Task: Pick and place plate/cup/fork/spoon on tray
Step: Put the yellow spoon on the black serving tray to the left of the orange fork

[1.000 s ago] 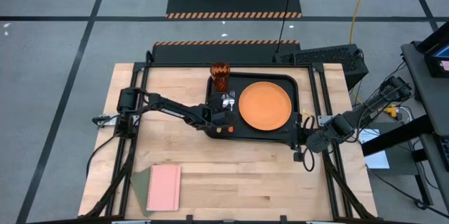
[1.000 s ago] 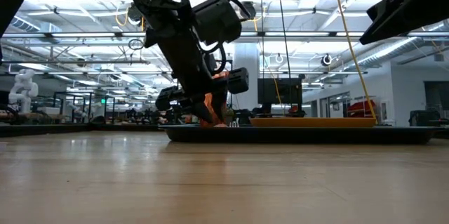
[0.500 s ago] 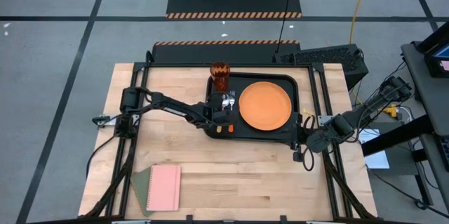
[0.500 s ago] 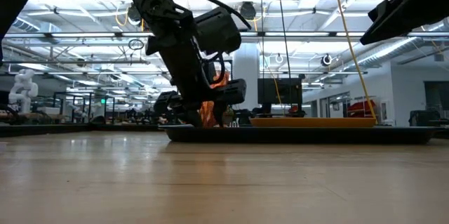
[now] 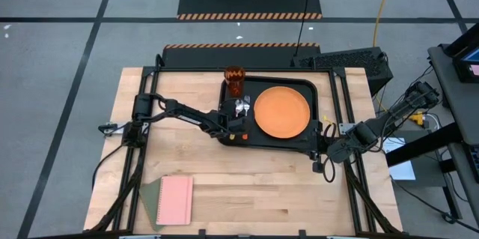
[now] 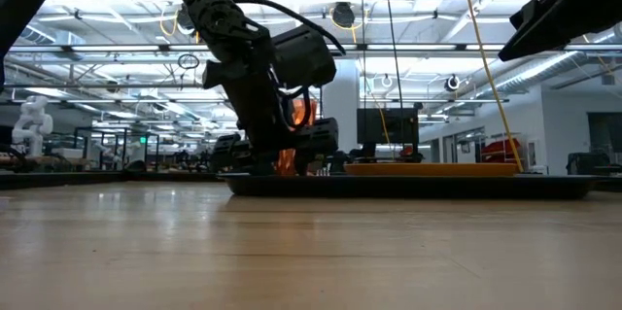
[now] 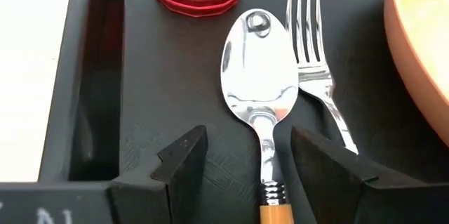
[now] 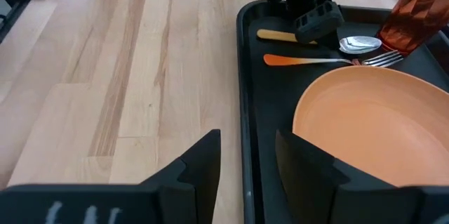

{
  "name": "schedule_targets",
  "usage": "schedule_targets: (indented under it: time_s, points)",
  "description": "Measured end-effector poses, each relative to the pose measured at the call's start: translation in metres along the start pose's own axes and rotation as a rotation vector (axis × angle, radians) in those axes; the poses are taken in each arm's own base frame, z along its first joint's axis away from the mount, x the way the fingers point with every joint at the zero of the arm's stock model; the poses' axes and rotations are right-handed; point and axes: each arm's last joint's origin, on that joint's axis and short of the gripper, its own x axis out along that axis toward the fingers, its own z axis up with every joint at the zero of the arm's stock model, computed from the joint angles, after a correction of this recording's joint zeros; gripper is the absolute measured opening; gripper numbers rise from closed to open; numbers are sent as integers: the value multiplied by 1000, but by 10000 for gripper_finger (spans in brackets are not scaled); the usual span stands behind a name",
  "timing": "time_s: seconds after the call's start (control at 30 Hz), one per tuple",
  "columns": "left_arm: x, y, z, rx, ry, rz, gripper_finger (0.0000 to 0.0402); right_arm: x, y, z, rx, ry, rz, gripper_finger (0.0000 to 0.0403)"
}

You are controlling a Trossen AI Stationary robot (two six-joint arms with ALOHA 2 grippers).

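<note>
The black tray (image 5: 263,141) holds the orange plate (image 5: 282,112) and, at its far left corner, the amber cup (image 5: 234,80). The spoon (image 7: 256,62) and the fork (image 7: 309,41) lie flat side by side on the tray floor between cup and plate, with their handles (image 8: 277,36) toward the near edge. My left gripper (image 7: 249,140) is open low over the tray. Its fingers stand on either side of the spoon's neck with a gap on each side. It also shows in the high view (image 5: 238,121). My right gripper (image 8: 247,143) is open and empty at the tray's near right corner (image 5: 327,147).
A pink notebook (image 5: 175,200) lies on a green sheet near the table's front left. Bare wood stretches between it and the tray. The tray's raised rim (image 8: 242,76) runs just ahead of my right gripper.
My left gripper has come down a little toward the tray floor over the spoon and fork. The plate, the cup and my right gripper have stayed in place.
</note>
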Motion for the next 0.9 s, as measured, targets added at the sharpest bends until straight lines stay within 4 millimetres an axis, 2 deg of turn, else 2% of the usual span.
schedule_targets:
  time_s: [0.9]
  points:
    - [2,2,2,28,-28,24,210,0,0,0,-7,1,2,130]
